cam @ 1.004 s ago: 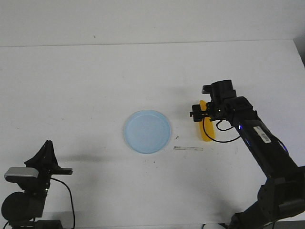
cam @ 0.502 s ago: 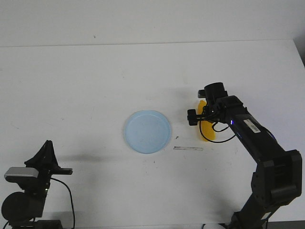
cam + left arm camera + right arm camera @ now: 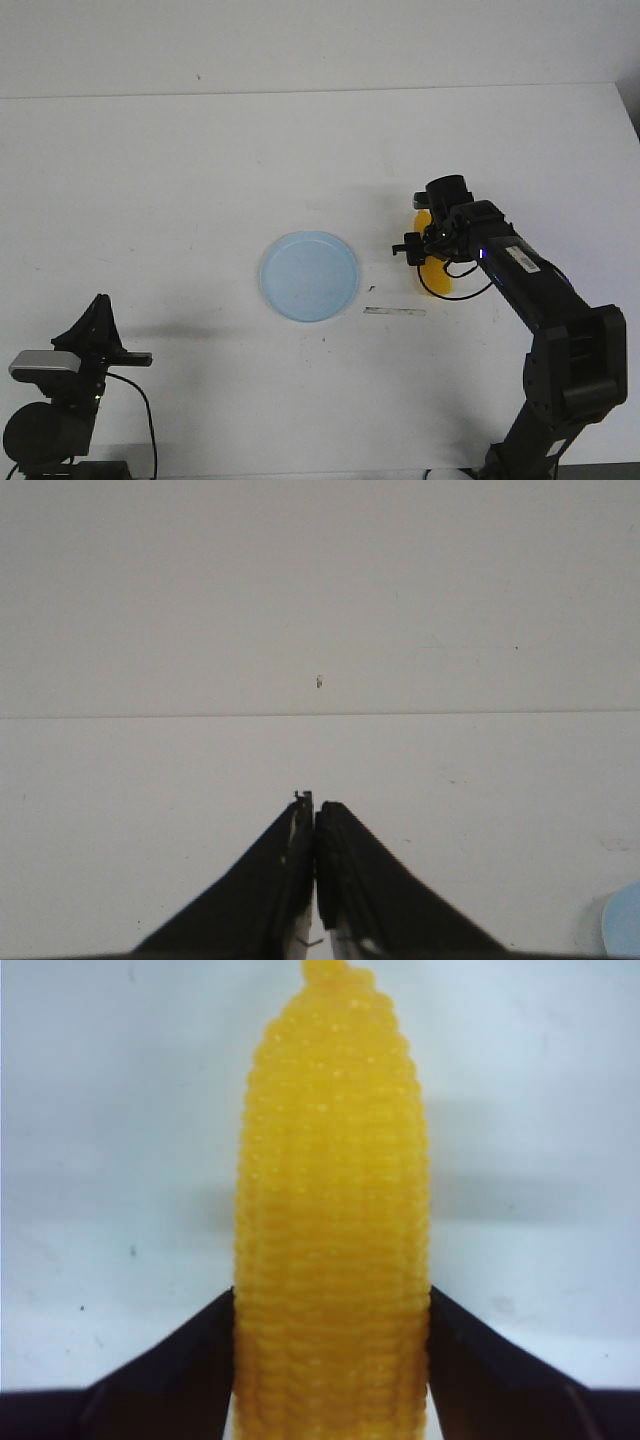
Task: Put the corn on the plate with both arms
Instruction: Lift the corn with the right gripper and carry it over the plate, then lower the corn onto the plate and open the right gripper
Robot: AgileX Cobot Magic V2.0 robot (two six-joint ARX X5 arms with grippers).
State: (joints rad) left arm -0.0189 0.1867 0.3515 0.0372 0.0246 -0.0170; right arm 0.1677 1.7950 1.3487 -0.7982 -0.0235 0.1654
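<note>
- The right arm [image 3: 520, 275] now reaches lower and more steeply over the corn [image 3: 432, 272] than a second ago, its wrist turned down onto the cob.
- The right gripper [image 3: 330, 1335] now has a finger [image 3: 190, 1355] against each side of the corn.
- The corn lies in practically the same place as before.

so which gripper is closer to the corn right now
Right. The right gripper has a finger on each side of the corn. The left gripper is shut, parked far off at the table's near left corner.
</note>
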